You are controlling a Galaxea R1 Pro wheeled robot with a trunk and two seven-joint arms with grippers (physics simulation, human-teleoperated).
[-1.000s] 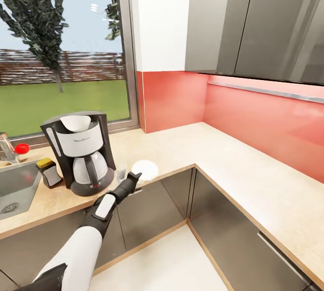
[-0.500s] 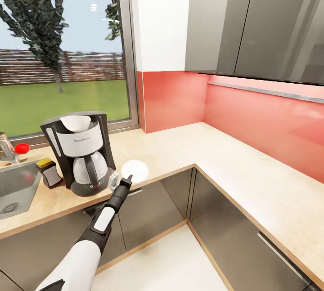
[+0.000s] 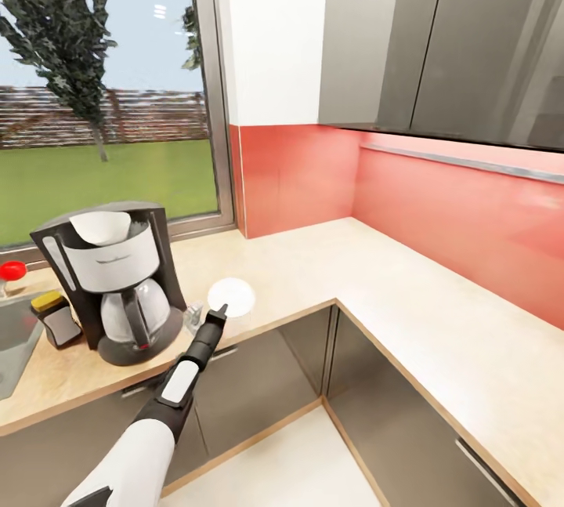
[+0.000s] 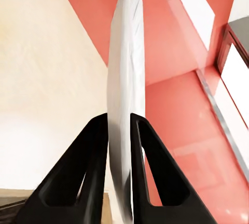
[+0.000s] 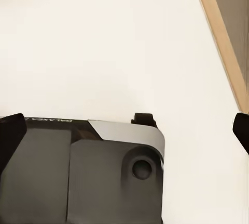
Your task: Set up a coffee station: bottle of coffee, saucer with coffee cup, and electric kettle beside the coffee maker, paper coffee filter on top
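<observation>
Bright, even daylight from the tall window (image 3: pixel 110 92) at ten o'clock — glossy grey wall cabinets (image 3: pixel 439 37) carry ceiling-lamp glare at one o'clock; shadows soft, renders sharp — straight lines bow near edges

left arm (image 3: pixel 149 432): white shell | black fingers (image 4: pixel 85 172) (tapered) | grey base

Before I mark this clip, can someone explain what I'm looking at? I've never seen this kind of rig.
It is a simulated two-armed kitchen robot. The big picture is from its head camera; the other two are from cameras by each wrist. On the countertop stands a coffee maker with a white paper filter on top. The left gripper holds a white saucer by its rim; the left wrist view shows its jaws clamped on the saucer's edge. The right wrist view looks at pale floor, with the jaws spread wide.
</observation>
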